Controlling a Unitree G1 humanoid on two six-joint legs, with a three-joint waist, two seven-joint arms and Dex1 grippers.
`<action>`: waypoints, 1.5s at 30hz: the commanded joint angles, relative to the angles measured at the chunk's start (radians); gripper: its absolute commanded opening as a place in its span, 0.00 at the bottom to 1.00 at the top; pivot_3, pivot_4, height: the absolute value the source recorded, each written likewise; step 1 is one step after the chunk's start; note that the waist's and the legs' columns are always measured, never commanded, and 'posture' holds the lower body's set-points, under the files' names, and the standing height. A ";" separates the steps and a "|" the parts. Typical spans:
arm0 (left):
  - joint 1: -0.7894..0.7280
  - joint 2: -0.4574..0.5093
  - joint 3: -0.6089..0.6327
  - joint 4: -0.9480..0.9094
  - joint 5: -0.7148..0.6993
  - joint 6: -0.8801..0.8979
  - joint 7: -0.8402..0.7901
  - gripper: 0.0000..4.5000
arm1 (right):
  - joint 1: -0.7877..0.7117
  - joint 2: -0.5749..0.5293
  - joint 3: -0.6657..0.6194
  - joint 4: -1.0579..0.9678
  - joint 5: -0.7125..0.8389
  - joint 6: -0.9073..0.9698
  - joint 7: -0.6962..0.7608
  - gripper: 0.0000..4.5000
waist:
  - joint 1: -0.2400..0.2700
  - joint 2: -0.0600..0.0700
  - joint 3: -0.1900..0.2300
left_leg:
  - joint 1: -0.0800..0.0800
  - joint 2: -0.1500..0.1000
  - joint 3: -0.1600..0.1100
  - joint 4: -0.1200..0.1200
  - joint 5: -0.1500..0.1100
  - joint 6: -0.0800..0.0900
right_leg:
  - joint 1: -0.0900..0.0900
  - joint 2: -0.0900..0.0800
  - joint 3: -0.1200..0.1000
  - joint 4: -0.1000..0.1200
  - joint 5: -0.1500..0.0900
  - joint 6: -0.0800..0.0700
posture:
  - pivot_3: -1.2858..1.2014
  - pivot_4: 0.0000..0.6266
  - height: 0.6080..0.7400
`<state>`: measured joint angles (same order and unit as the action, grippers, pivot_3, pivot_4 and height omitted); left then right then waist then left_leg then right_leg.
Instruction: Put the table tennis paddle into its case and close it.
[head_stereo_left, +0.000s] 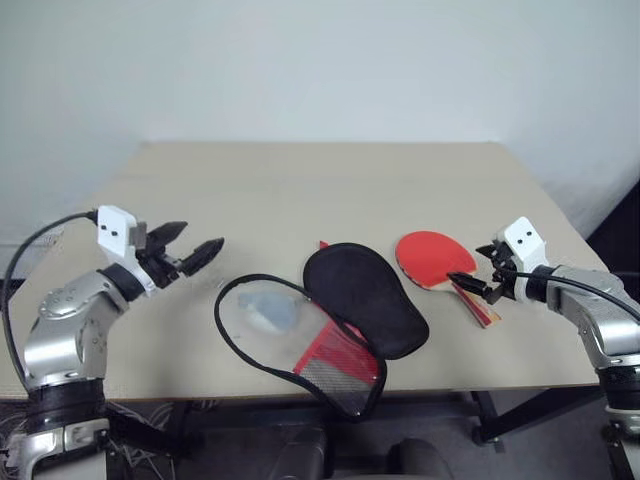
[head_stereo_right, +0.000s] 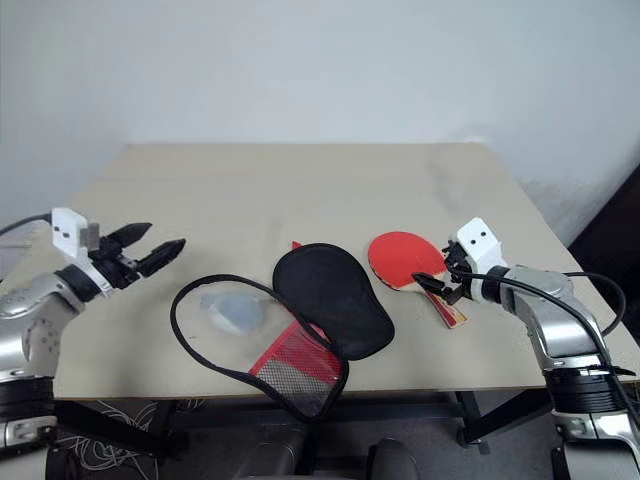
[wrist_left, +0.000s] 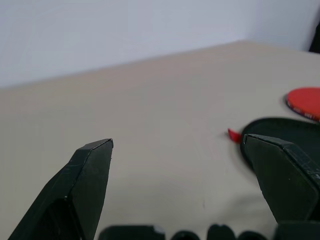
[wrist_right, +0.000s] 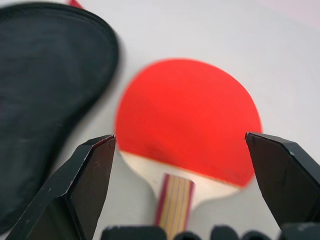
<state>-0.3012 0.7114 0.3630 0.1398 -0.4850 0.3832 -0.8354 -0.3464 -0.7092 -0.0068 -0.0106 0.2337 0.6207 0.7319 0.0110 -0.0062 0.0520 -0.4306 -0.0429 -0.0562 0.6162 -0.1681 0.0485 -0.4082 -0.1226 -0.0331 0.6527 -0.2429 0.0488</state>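
Case unzipped on table, paddle still outside it.
Left end effector (head_stereo_left: 190, 250) spread wide, empty, above the table (head_stereo_left: 300, 180) left of the case (head_stereo_left: 330, 320). Case lies open mid-table, black flap folded right. Table tennis paddle (head_stereo_left: 432, 259) flat just right of the case; right end effector (head_stereo_left: 478, 283) spread wide over its handle, gripping nothing.

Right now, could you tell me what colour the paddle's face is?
Red; the paddle shows best in the right wrist view.

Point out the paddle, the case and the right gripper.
paddle (head_stereo_left: 428, 256), left eye view, red rubber face.
case (head_stereo_left: 365, 298), left eye view, black flap.
right gripper (wrist_right: 182, 150), right wrist view, midway between its open fingertips.
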 joint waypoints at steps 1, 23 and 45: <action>-0.054 0.053 0.025 -0.042 -0.049 0.027 -0.050 0.99 | -0.031 0.006 -0.012 0.004 -0.018 0.000 -0.032 1.00 | 0.000 0.000 0.000 | 0.000 0.000 0.000 0.000 0.000 0.000 | 0.000 0.000 0.000 0.000 0.000 0.000 | 0.52 0.00 0.75; -0.071 0.063 -0.048 -0.098 -0.084 0.084 -0.141 0.99 | 0.040 0.108 0.037 0.068 -0.088 0.118 -0.157 1.00 | -0.001 0.000 0.000 | 0.001 0.000 0.002 0.000 0.000 0.000 | 0.000 0.001 0.002 0.001 0.000 0.000 | 0.52 0.00 0.75; -0.067 0.049 -0.058 -0.118 -0.083 0.097 -0.109 1.00 | -0.035 0.214 -0.035 0.087 -0.036 0.216 -0.198 0.25 | -0.008 -0.001 0.000 | 0.002 0.013 0.013 0.005 0.000 -0.001 | -0.002 0.001 -0.002 0.002 0.003 0.000 | 0.52 0.00 0.75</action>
<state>-0.3561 0.7570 0.2961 0.0606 -0.5604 0.4862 -0.9496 -0.3478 -0.5026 -0.0156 0.0858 0.1803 0.8393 0.5455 0.0034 -0.0071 0.0519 -0.4288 -0.0296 -0.0420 0.6211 -0.1686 0.0476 -0.4110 -0.1216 -0.0355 0.6551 -0.2390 0.0481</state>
